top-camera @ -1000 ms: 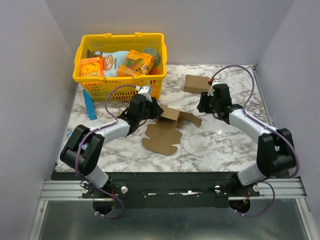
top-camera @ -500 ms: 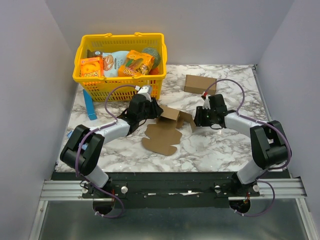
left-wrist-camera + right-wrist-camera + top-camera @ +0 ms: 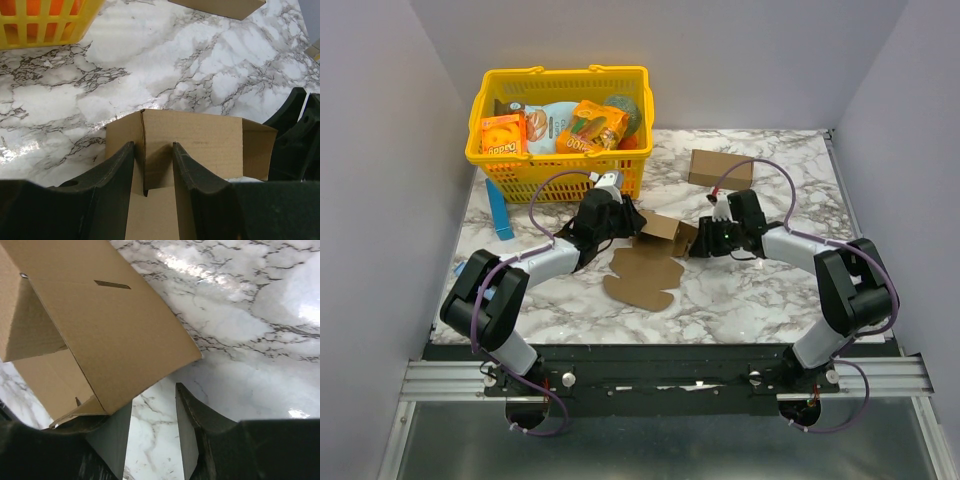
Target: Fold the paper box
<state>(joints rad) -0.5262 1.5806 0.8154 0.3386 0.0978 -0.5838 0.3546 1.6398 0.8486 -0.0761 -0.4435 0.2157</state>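
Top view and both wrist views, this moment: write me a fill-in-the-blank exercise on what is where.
1. The snack packs sit in the ___ basket.
2. The left gripper straddles an upright wall of the ___.
3. The right gripper has its jaws ___, with only bare table between them.
4. The longer brown carton lies on the table's back ___ side.
Missing words: yellow; paper box; open; right.

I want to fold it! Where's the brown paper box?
Top view: the plain brown cardboard paper box lies mid-table, just below the yellow plastic basket, lower-left of the closed brown carton.
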